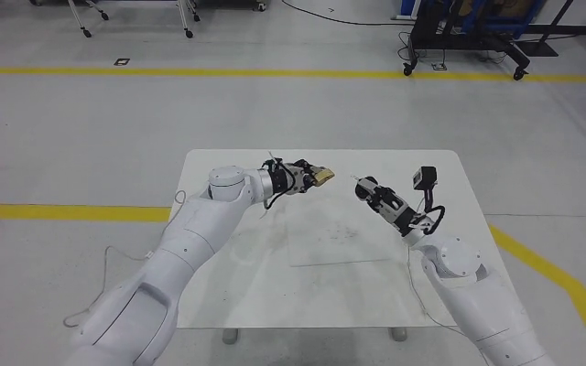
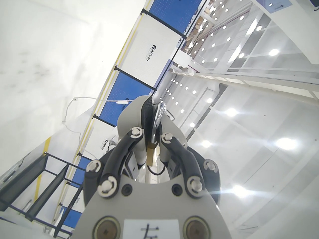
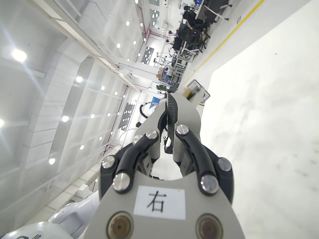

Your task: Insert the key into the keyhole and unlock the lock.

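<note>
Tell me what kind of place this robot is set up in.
Probably a factory hall or industrial test floor: a yellow floor line, rows of ceiling lights high overhead, and blue-and-white partition panels.

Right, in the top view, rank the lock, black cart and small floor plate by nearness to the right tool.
From the right tool:
1. lock, close by, over the table.
2. black cart, on the floor beyond the table's far edge.
3. small floor plate, far across, by the yellow line.

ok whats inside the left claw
A brass padlock, clamped between the shut left claw's fingers, with its gold body poking past the tips. A shiny silver metal piece shows between the pads. The fingers hide the rest, keyhole included.
</note>
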Controlling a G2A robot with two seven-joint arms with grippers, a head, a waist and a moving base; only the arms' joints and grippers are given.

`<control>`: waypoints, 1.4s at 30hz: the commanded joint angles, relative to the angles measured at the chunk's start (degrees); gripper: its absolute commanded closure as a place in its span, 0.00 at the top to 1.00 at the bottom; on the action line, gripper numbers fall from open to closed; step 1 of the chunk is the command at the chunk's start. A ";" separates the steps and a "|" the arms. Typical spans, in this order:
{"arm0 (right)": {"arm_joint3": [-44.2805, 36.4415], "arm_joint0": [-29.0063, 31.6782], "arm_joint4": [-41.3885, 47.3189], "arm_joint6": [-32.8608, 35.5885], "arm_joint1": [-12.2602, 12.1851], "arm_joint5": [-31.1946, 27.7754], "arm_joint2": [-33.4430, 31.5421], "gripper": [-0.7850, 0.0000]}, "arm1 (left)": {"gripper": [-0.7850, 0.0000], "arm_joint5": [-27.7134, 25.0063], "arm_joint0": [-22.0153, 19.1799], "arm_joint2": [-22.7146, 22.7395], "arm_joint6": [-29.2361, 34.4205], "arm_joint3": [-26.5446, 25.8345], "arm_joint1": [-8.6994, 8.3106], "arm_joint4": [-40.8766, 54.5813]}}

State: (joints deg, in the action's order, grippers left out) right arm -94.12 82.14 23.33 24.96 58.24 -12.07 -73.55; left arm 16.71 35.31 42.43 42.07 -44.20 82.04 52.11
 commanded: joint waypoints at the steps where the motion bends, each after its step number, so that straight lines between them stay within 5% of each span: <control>1: -0.47 0.23 0.15 0.56 -0.05 0.51 -0.24 0.00 | 0.00 0.25 0.01 0.02 0.01 0.00 -0.03 -0.14; 18: -0.43 0.31 0.28 0.31 -0.02 0.68 -0.21 0.00 | 0.00 -0.57 0.96 -0.13 -1.98 -1.03 -0.03 -1.42; 32: -2.76 -0.81 -3.59 -12.65 2.01 15.41 5.70 0.00 | 0.00 -0.51 3.00 0.11 -10.88 -4.57 0.64 -7.34; 42: -1.34 -2.54 -0.32 -13.49 3.35 16.54 7.55 0.00 | 0.00 -1.43 3.56 0.53 -12.07 -5.17 1.09 -10.86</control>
State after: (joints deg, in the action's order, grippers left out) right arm -95.61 79.67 22.65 11.46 61.51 4.62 -65.96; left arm 15.28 38.83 42.89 30.06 -49.33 83.09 41.50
